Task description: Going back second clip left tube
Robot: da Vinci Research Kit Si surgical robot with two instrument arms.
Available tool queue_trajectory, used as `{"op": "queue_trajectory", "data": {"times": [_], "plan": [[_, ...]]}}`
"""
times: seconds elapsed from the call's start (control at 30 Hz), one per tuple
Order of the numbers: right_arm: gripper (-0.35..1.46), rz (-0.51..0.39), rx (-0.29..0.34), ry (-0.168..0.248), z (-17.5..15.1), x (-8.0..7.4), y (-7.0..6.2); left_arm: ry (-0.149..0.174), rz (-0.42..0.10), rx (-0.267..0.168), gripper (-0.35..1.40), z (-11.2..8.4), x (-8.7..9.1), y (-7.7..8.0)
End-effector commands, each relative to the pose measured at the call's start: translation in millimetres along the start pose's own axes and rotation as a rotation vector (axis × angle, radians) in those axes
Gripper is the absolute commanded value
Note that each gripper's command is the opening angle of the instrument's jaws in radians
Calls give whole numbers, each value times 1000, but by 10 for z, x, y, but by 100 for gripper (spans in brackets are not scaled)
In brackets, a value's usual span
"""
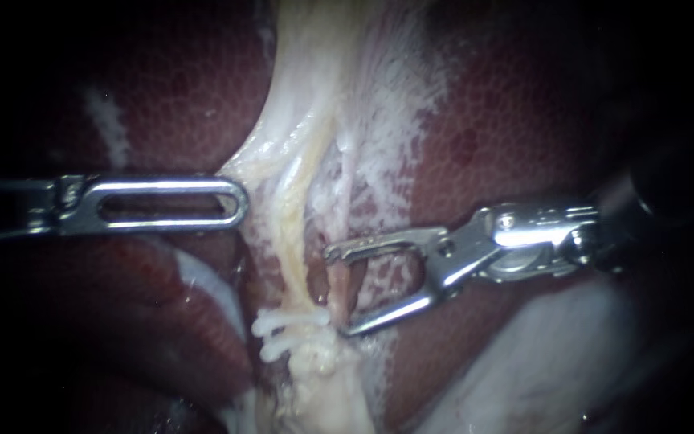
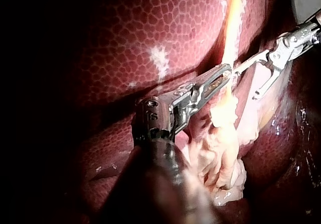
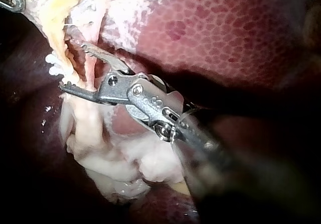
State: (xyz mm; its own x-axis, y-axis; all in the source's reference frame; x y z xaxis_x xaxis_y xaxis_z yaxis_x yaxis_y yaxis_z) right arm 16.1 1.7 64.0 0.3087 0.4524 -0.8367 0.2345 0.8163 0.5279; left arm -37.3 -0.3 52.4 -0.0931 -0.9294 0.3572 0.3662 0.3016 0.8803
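Nearest, white clips [image 1: 291, 323] sit across the left tube [image 1: 295, 241], the yellowish one, low on it. Just beside them my right instrument [image 1: 335, 291] holds its jaws apart and grips nothing. A thin pink strand [image 1: 345, 277] runs between them, so I judge it is free to draw back. My left instrument [image 1: 230, 201], jaws closed on pale tissue [image 1: 283, 137], stretches this aside, probably for exposure. Behind lies the liver [image 1: 508, 120].
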Motion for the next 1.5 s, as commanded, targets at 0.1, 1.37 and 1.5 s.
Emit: {"op": "queue_trajectory", "data": {"times": [0.1, 1.37, 1.5], "plan": [[60, -23, -27, -3, -18, 4, -1, 0, 0, 0, -35, 0, 0, 0], [60, -91, -77, -13, -94, 40, -23, 1, 15, -9, -35, 49, 22, 20], [60, -91, -77, -13, -94, 40, -23, 14, 20, -9, -35, 60, 29, 24]]}}
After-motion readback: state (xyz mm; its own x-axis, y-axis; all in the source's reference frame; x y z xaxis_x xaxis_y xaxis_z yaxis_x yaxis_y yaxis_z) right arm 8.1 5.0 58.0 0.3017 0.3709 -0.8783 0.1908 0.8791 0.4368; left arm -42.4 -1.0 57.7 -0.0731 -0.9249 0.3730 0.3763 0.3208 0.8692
